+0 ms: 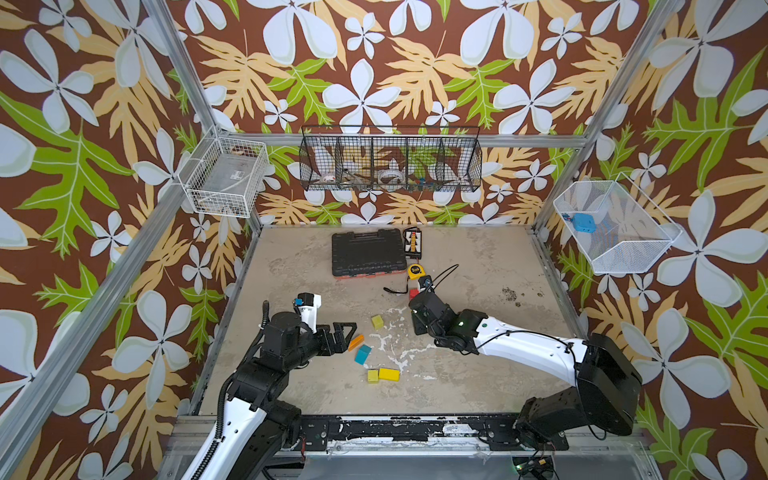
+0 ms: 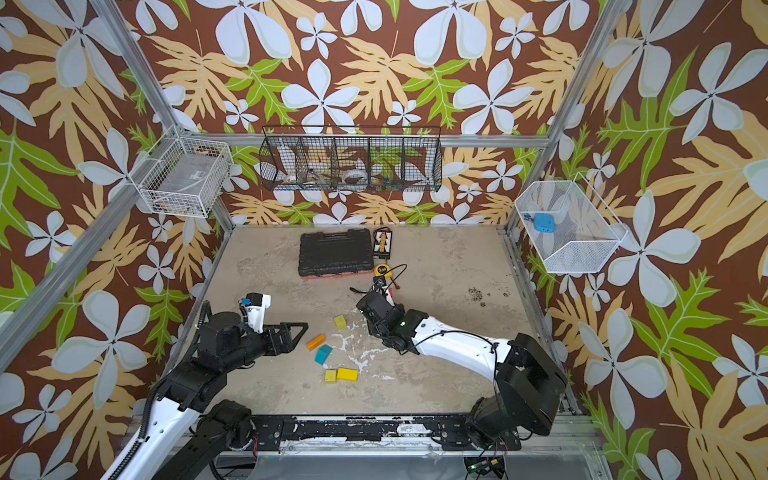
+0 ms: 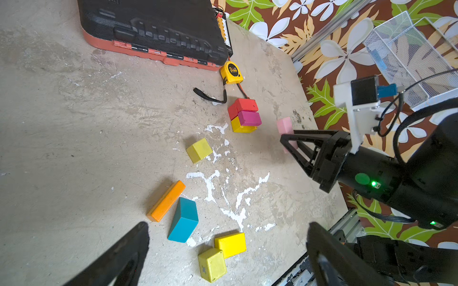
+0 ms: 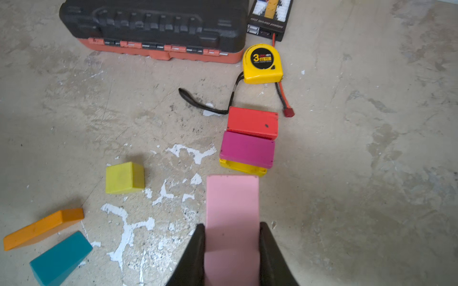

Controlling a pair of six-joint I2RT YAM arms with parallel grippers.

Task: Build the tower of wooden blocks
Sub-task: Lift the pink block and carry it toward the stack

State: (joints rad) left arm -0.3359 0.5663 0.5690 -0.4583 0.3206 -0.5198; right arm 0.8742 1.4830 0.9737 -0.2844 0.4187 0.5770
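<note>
Here, mesh basket [image 1: 636,253] holding blue object [image 1: 581,223], blocks [image 1: 388,374] loose

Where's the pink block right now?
In the right wrist view, the right gripper grips the pink block, just short of the red-magenta-yellow stack beside the tape measure.

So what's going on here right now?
The right gripper is shut on a pink block, holding it just short of the small stack: magenta on yellow, with a red block against it. The left gripper is open and empty, over an orange bar, a teal block and three yellow blocks lying loose. The build is barely started.
</note>
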